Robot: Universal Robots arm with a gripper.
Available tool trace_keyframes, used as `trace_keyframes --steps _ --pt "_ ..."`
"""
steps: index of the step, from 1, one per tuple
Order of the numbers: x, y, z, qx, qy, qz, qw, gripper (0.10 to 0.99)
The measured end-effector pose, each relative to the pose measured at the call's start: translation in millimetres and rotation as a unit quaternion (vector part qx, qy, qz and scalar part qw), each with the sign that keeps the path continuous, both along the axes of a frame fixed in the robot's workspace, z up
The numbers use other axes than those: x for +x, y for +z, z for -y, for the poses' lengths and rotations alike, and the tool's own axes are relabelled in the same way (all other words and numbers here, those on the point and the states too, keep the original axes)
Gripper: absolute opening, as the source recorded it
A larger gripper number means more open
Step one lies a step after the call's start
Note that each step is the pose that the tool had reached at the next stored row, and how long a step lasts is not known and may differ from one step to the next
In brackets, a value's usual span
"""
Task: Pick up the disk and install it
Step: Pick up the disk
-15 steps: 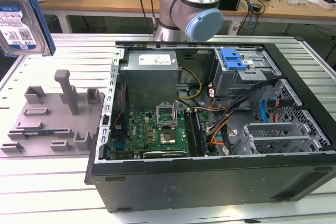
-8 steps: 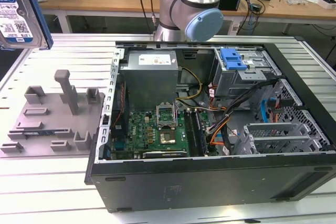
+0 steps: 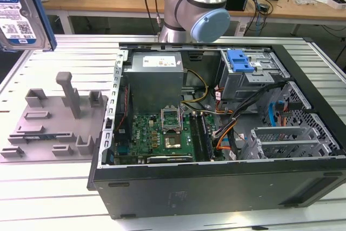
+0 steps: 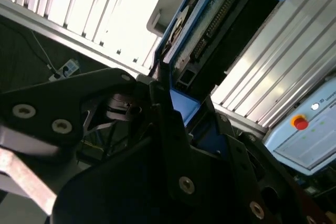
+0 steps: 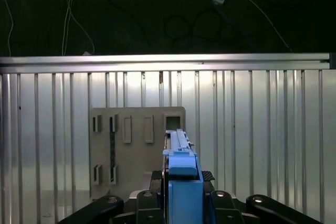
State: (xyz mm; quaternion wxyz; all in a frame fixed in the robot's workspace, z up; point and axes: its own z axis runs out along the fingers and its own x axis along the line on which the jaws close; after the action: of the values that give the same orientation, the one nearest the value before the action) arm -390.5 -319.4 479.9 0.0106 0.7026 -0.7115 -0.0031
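Observation:
The disk (image 3: 19,14), a silver drive with a white-and-blue label and a blue bracket, hangs high at the exterior view's far left, above the table and well clear of the computer case. In the second wrist view the disk (image 4: 210,19) is edge-on, its connector side showing, and my gripper (image 4: 191,119) is shut on its blue bracket with black fingers (image 4: 163,119) on either side. In the first wrist view the disk's (image 5: 182,182) blue edge stands between my gripper's (image 5: 181,179) fingers, over the grey fixture plate (image 5: 136,150).
An open computer case (image 3: 216,187) lies on the ribbed metal table (image 3: 54,198), with a grey power supply (image 3: 154,79) and a drive cage with a blue latch (image 3: 239,60) inside. A grey fixture tray (image 3: 54,117) sits left of the case. The arm (image 3: 197,4) rises behind the case.

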Motion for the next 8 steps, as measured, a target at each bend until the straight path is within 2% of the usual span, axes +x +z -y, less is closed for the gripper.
trace_keyframes --steps 4,8 --pt "21.0 0.1 5.7 0.0001 0.000 -0.0019 1.0000 0.365" --pt "42.0 1.2 14.4 0.0000 0.000 -0.0054 1.0000 0.365"
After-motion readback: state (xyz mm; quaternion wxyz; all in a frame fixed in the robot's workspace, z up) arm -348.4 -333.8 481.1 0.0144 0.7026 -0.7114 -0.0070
